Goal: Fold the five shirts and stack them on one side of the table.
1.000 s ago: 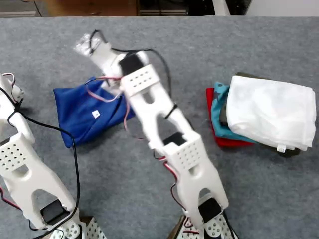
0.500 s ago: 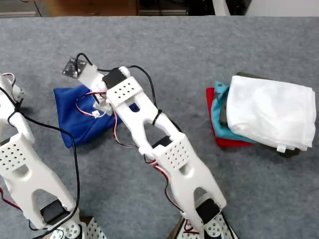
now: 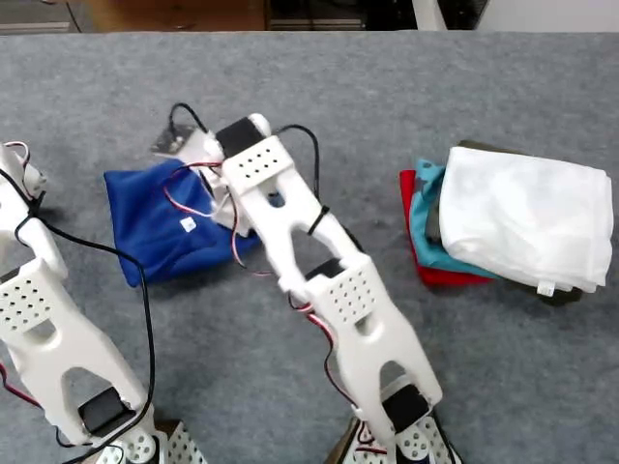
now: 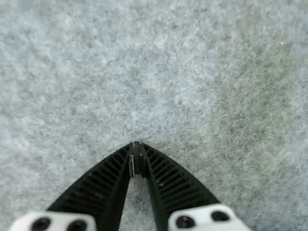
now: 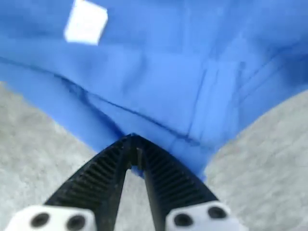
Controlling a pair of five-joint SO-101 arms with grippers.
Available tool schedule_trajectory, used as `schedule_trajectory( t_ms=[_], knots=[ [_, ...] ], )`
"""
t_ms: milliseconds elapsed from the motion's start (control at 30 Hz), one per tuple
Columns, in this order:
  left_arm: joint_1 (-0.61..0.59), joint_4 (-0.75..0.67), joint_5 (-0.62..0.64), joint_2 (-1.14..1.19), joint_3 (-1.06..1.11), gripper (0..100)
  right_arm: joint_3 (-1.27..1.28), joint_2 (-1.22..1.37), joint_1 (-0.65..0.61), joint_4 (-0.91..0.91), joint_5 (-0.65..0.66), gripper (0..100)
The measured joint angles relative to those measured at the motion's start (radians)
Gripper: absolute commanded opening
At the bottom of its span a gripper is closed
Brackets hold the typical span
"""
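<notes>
A folded blue shirt point(image 3: 155, 232) with a small white tag point(image 3: 188, 224) lies on the grey table at centre-left. The right arm point(image 3: 261, 174) stretches over the shirt's far right corner. In the right wrist view my right gripper point(image 5: 134, 144) is shut, its tips at the edge of the blue shirt point(image 5: 159, 62); I cannot tell if cloth is pinched. My left gripper point(image 4: 135, 147) is shut over bare table. At the right, a stack has a white shirt point(image 3: 527, 217) on top of teal point(image 3: 426, 227), red point(image 3: 435, 275) and dark point(image 3: 556, 295) ones.
The left arm point(image 3: 39, 319) stands along the table's left edge, with a black cable looping toward the blue shirt. Grey table point(image 3: 387, 106) lies open between the blue shirt and the stack, and along the far side.
The right arm swung left over the blue shirt, then came back right and slightly nearer. The shirt's right side shows again. The left arm and the stack stayed put.
</notes>
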Motion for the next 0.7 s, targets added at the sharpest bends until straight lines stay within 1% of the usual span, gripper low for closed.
schedule_trajectory(
  t_ms=[167, 267, 367, 500, 700],
  knots=[
    [0.000, 0.000, 0.000, 0.000, 0.000, 2, 0.242, -0.109, 0.066, 0.000, 0.000, 0.5],
    [0.000, 0.000, 0.000, 0.000, 0.000, 2, 0.284, -0.183, 0.087, 0.000, 0.000, 0.5],
    [0.000, 0.000, 0.000, 0.000, 0.000, 2, 0.259, -0.230, 0.084, -0.020, 0.000, 0.5],
    [0.000, 0.000, 0.000, 0.000, 0.000, 2, 0.166, -0.226, 0.084, -0.138, 0.000, 0.5],
    [0.000, 0.000, 0.000, 0.000, 0.000, 2, -0.005, -0.063, 0.038, -0.321, 0.000, 0.5]
  ],
)
